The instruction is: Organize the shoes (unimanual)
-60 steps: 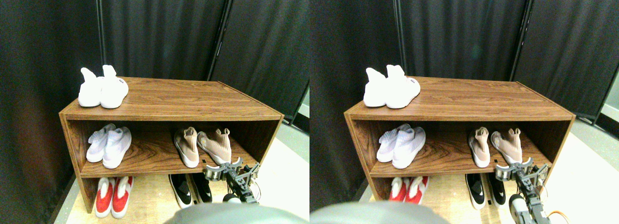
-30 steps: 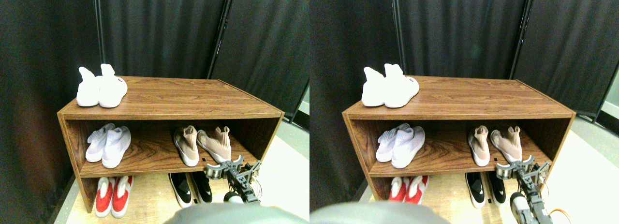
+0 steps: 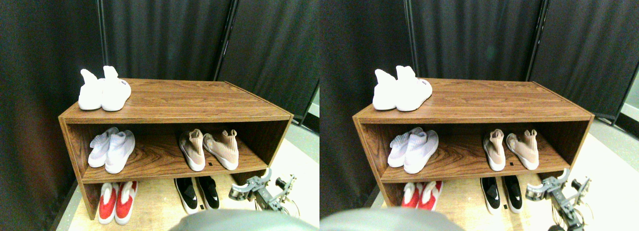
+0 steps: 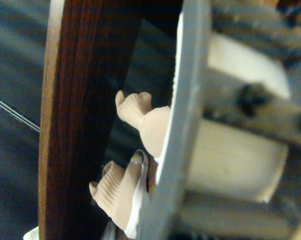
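The tan-beige shoes stand on the middle shelf, right side, one (image 3: 192,150) left of the other (image 3: 222,149), collars toward the front; the right shoe is angled slightly. The wrist view shows both tan shoes (image 4: 139,118) past the shelf's wooden edge (image 4: 73,125). A low black pair with white marks (image 3: 198,193) lies on the floor level below them. My right gripper (image 3: 253,184) hangs low, in front of the rack's right end, clear of the shelf. It is open with nothing in it.
The wooden rack (image 3: 174,114) also holds a white pair (image 3: 103,90) on top at the left, a pale pair (image 3: 112,150) on the middle shelf at the left, and a red-and-white pair (image 3: 117,201) below. Dark curtains hang behind.
My gripper has drawn back from the heel of the right tan shoe, moving down and to the right, away from the shelf edge. The shoes stay where they were.
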Available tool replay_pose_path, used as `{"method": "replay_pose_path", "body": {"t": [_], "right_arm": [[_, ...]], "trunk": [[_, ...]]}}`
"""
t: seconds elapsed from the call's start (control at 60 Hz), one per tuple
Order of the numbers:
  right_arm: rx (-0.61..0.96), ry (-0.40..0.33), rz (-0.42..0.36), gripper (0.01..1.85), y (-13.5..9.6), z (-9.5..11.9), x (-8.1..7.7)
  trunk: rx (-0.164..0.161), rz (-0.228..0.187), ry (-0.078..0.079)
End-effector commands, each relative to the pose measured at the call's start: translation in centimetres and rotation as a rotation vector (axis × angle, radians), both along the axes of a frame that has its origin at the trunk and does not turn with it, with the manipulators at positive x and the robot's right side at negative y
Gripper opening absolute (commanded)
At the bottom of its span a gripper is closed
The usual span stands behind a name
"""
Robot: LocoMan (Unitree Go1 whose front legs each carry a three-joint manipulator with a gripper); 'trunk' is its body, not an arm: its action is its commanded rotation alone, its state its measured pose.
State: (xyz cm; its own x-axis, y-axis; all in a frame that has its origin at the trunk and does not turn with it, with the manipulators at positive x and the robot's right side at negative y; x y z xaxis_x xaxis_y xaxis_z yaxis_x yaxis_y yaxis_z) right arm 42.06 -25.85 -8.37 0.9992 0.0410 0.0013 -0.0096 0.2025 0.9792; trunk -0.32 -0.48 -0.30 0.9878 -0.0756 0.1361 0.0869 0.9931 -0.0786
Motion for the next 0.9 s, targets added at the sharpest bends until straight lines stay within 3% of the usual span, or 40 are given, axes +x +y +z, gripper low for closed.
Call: {"method": "replay_pose_path", "body": {"t": [0.017, 0.183, 0.25, 0.3, 0.383, 0.4, 0.433, 0.45, 0.467, 0.517, 0.583, 0.683, 0.9], "right_arm": [[-0.019, -0.066, 0.016, 1.56, -0.6, 1.1, -1.3], [-0.115, -0.113, -0.04, 1.45, -2.2, 2.1, -3.0], [-0.144, -0.129, -0.049, 1.31, -2.9, 2.5, -3.3], [-0.167, -0.155, -0.099, 1.09, -3.5, 2.9, -3.6], [-0.179, -0.172, -0.134, 0.94, -4.2, 3.3, -3.6], [-0.164, -0.19, -0.188, 0.85, -4.3, 3.5, -3.6], [-0.156, -0.197, -0.198, 0.8, -4.4, 3.5, -3.6], [-0.105, -0.225, -0.249, 0.45, -4.7, 3.7, -3.4], [-0.105, -0.225, -0.249, 0.45, -4.7, 3.7, -3.4], [-0.1, -0.251, -0.292, 0.06, -5.1, 4.0, -3.1], [-0.11, -0.285, -0.342, 0.06, -5.6, 4.2, -2.4], [-0.093, -0.278, -0.41, 0.06, -6.2, 4.2, -1.1], [-0.082, -0.223, -0.403, 0.06, -6.4, 3.7, 2.1]], "trunk": [[-0.016, -0.001, 0.015], [-0.014, -0.003, 0.017], [-0.014, -0.004, 0.015], [-0.013, -0.003, 0.016], [-0.014, -0.002, 0.016], [-0.014, -0.001, 0.017], [-0.014, -0.001, 0.017], [-0.014, -0.001, 0.016], [-0.014, -0.001, 0.016], [-0.015, -0.001, 0.015], [-0.014, 0.0, 0.017], [-0.015, 0.002, 0.018], [-0.019, 0.006, 0.025]]}}
